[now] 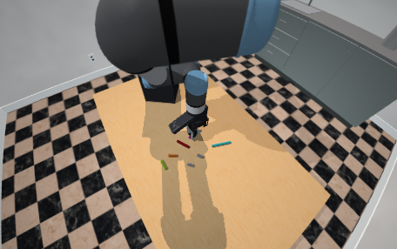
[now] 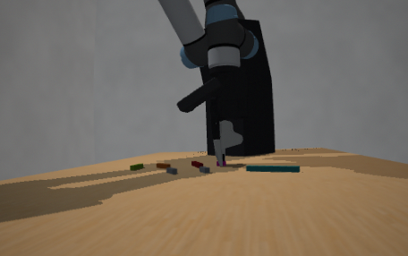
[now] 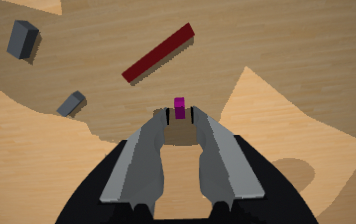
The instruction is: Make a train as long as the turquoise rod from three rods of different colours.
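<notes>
My gripper (image 3: 179, 108) (image 1: 191, 135) (image 2: 221, 158) stands low on the wooden table top (image 1: 261, 196), fingers slightly apart. A short magenta rod (image 3: 179, 107) (image 1: 190, 137) (image 2: 217, 164) lies flat between the fingertips, with a small gap on each side. The red rod (image 3: 159, 52) (image 1: 183, 144) (image 2: 197, 164) lies just beyond it, at a slant; its near end is a short way from the magenta rod and not touching it. The turquoise rod (image 1: 221, 144) (image 2: 273, 168) lies apart to one side.
Two grey rods (image 3: 22, 39) (image 3: 71, 103) (image 1: 200, 156) (image 1: 191, 164) lie loose past the red rod. An orange rod (image 1: 173, 155) (image 2: 163, 166) and a lime-green rod (image 1: 164, 164) (image 2: 137, 166) lie farther off. The arm's dark base (image 2: 255, 89) stands at the table's back.
</notes>
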Available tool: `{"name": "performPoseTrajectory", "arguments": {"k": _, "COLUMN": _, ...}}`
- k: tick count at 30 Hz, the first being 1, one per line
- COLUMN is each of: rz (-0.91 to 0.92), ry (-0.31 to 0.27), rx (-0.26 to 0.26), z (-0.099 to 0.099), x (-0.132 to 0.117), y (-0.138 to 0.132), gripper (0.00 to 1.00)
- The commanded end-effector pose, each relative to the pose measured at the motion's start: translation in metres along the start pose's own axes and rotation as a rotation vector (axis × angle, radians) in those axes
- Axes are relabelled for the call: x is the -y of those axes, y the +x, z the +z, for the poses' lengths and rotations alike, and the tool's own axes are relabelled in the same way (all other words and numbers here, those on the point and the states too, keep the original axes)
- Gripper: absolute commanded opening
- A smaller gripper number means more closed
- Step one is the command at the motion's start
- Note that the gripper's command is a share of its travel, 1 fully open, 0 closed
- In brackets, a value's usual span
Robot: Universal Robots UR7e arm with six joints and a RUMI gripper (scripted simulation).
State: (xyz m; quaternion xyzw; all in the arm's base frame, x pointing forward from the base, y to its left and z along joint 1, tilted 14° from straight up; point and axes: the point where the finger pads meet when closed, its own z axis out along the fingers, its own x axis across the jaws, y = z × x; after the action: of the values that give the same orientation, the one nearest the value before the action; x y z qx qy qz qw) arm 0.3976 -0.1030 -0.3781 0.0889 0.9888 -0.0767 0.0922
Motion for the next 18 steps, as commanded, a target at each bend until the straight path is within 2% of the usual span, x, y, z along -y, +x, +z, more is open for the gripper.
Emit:
{"name": "performPoseTrajectory", "arguments": {"k": 1, "rz": 0.0, "ry": 0.0, "rx": 0.001, "z": -0.001, "x": 0.0, "y": 0.0, "gripper": 0.14}}
{"name": "performPoseTrajectory", "arguments": {"k": 8, "rz": 0.0, "ry": 0.0, "rx": 0.001, "z": -0.012, "x": 0.0, "y": 0.0, "gripper": 0.14}}
{"name": "performPoseTrajectory", "arguments": {"k": 18, "rz": 0.0, "ry": 0.0, "rx": 0.001, "z": -0.064, "x": 0.0, "y": 0.0, "gripper": 0.14}}
